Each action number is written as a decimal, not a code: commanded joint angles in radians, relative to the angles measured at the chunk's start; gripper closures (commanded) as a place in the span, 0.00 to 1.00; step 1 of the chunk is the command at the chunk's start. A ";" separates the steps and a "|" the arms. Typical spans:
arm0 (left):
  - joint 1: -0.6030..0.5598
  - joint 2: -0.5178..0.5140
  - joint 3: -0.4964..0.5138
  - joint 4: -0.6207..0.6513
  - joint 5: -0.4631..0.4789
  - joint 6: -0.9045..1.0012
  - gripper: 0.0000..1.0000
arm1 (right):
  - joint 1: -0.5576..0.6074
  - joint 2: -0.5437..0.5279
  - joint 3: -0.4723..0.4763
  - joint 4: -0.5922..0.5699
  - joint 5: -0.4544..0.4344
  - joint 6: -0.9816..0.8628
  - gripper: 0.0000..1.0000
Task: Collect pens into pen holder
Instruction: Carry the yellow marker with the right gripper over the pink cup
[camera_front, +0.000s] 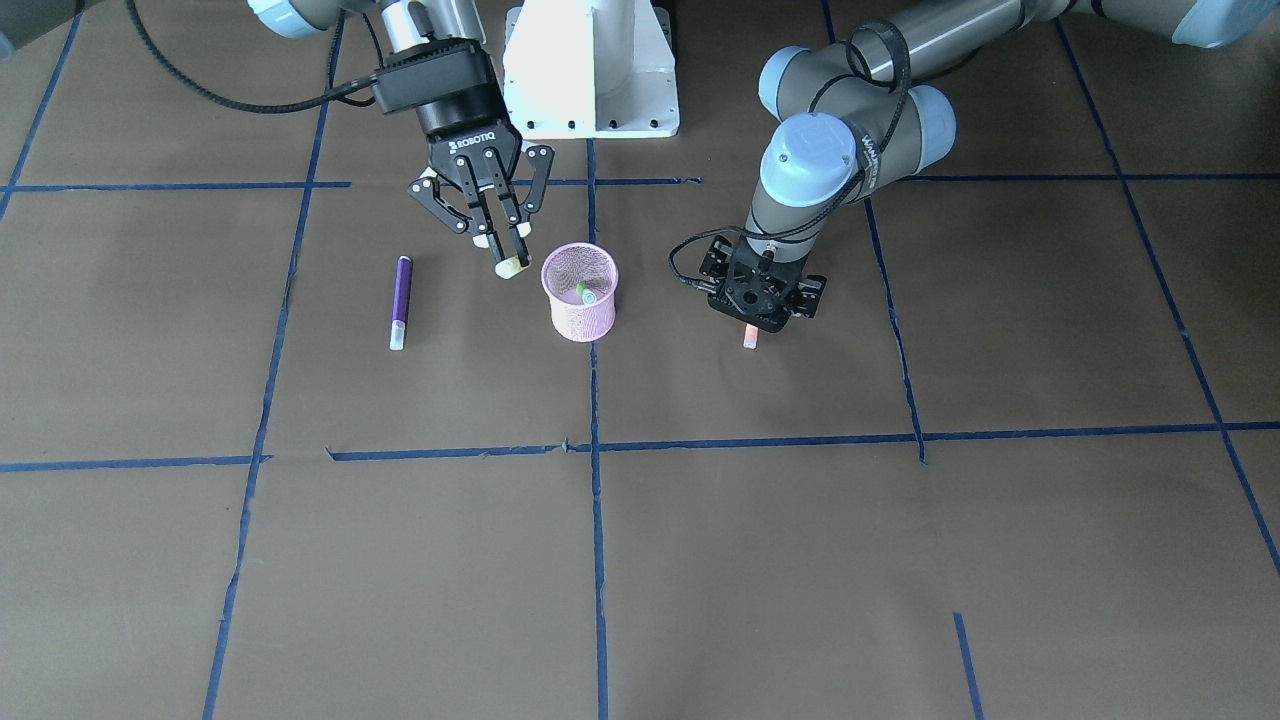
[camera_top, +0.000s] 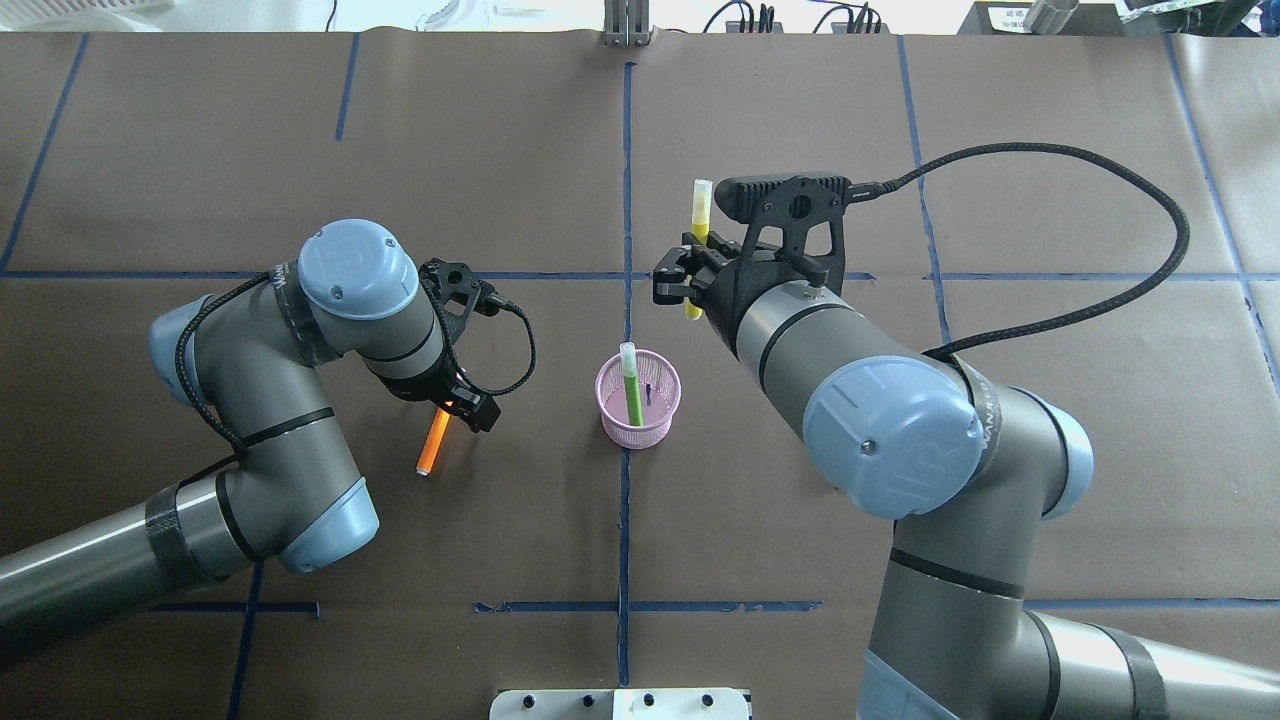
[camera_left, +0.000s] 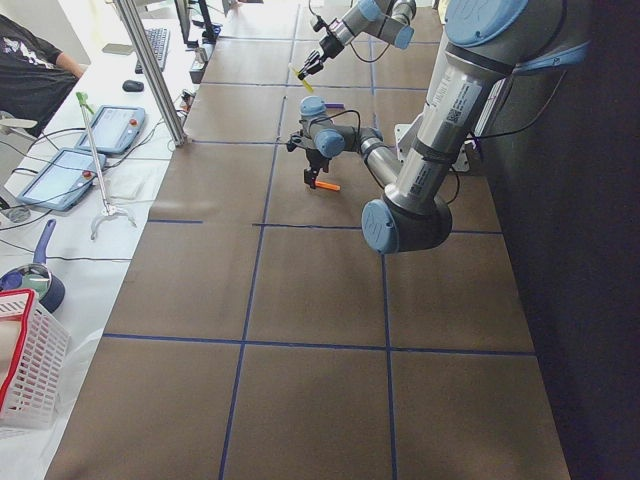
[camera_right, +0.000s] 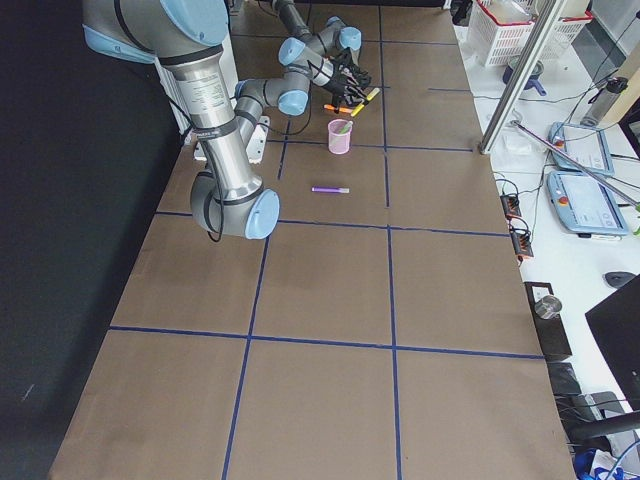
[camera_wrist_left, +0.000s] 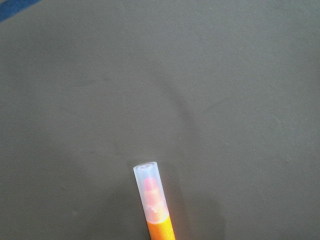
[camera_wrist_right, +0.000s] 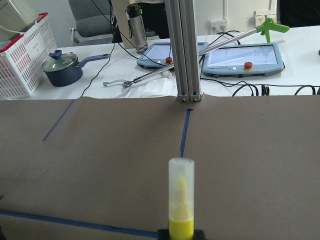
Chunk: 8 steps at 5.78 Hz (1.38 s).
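Pink mesh pen holder (camera_front: 580, 300) stands upright near the middle of your desk (camera_front: 800, 560), and a green pen (camera_top: 632, 388) already leans inside it, pale cap end up.

Your right gripper (camera_front: 507, 252) is pinched tight on a yellow pen (camera_top: 699, 215). It holds the pen off the desk well above the pen holder's rim, on the side away from the left arm. In the right wrist view, that pen's translucent cap juts out beyond the fingers.

Your left gripper (camera_top: 460, 403) points straight down over one end of the orange pen (camera_top: 433, 447), which lies on the desk well apart from the pen holder. Its fingers are spread; the left wrist view shows only the orange pen's cap end against the desk.

A purple pen (camera_front: 401, 298) lies flat on the desk beyond the right gripper, apart from the pen holder.
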<state>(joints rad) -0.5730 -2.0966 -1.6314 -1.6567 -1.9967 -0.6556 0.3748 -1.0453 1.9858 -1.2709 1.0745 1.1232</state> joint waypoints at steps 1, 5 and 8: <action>0.001 0.000 0.007 0.000 0.003 0.001 0.00 | -0.054 0.048 -0.060 0.004 -0.091 0.009 1.00; 0.002 -0.005 0.008 0.000 0.003 0.001 0.00 | -0.129 0.045 -0.195 0.112 -0.192 0.070 1.00; 0.004 -0.006 0.011 0.000 0.003 0.001 0.00 | -0.139 0.041 -0.257 0.203 -0.197 0.063 1.00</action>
<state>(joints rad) -0.5693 -2.1029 -1.6209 -1.6567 -1.9942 -0.6550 0.2400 -1.0037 1.7344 -1.0772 0.8781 1.1888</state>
